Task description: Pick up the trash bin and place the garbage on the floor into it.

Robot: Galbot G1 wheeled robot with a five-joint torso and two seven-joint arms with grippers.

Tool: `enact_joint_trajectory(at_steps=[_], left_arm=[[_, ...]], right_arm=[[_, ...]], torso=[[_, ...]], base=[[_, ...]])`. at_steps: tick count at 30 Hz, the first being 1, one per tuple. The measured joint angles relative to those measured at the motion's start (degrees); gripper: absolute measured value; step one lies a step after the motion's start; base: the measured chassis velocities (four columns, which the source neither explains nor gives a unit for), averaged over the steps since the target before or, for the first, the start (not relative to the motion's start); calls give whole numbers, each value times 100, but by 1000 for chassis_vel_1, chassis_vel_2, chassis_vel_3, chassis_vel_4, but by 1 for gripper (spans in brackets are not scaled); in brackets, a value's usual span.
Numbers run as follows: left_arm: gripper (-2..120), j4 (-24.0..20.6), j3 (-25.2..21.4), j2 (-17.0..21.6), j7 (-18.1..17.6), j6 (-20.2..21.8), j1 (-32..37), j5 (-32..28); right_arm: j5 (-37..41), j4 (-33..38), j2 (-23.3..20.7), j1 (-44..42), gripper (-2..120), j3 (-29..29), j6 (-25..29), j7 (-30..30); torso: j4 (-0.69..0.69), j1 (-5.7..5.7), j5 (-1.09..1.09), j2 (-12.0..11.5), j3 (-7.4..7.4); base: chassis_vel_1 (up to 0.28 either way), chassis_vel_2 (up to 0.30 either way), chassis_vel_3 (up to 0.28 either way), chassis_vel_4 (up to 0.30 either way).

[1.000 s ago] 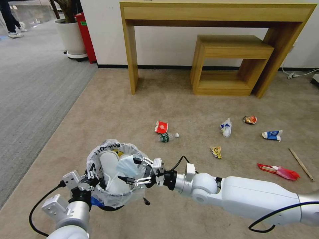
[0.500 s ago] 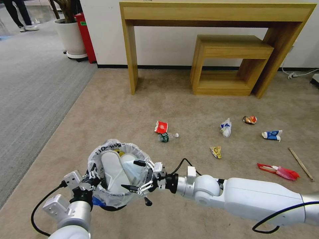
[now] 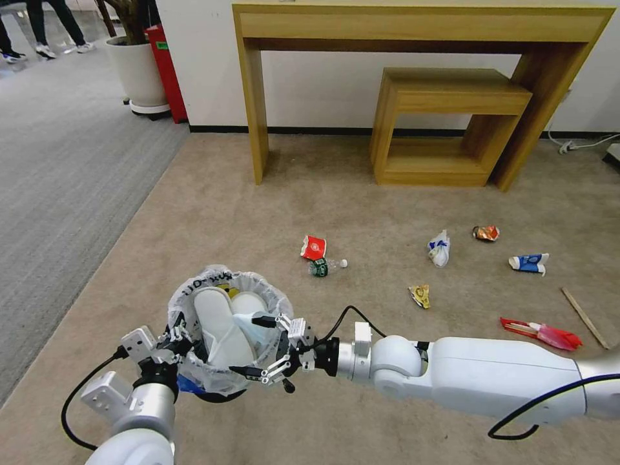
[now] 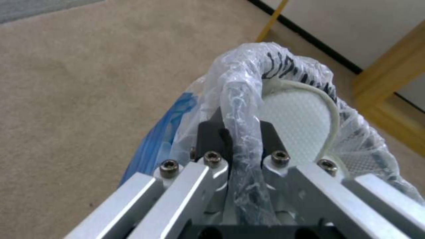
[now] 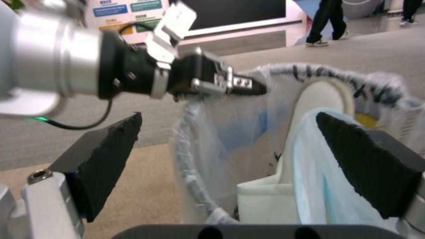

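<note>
My left gripper [image 3: 175, 341] [image 4: 241, 132] is shut on the rim of the trash bin [image 3: 226, 326], held above the beige floor [image 3: 213, 213]. Inside stand white slippers [image 3: 216, 320] [image 4: 297, 122] and a pale blue face mask [image 3: 258, 328] [image 5: 318, 172]. My right gripper [image 3: 256, 345] [image 5: 228, 116] is open at the bin's near right rim, holding nothing. On the floor lie a red paper cup [image 3: 313, 247], small bottle [image 3: 326, 265], white-blue wrapper [image 3: 440, 248], orange wrapper [image 3: 485, 232], blue-white carton [image 3: 529, 262], yellow wrapper [image 3: 420, 295], red packet [image 3: 542, 332] and wooden stick [image 3: 584, 318].
A tall wooden desk [image 3: 420, 26] with a low wooden stool [image 3: 452, 97] under it stands against the back wall. A white plant pot [image 3: 137, 71] and a red box [image 3: 166, 71] are at the far left by grey striped carpet [image 3: 64, 181]. A cable [image 3: 581, 145] lies far right.
The pale blue face mask has gone from between my right fingers down into the bin. The right gripper has opened wider and shifted slightly left and nearer along the rim.
</note>
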Motion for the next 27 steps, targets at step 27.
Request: enact_joint_trajectory(at_steps=[27], left_arm=[[3, 236, -322, 238, 772, 53, 293, 761]], right_arm=[[-222, 330, -799, -2036, 100, 3441, -701, 2025]], torso=[[1, 0, 1, 0, 0]], base=[[0, 0, 0, 0]])
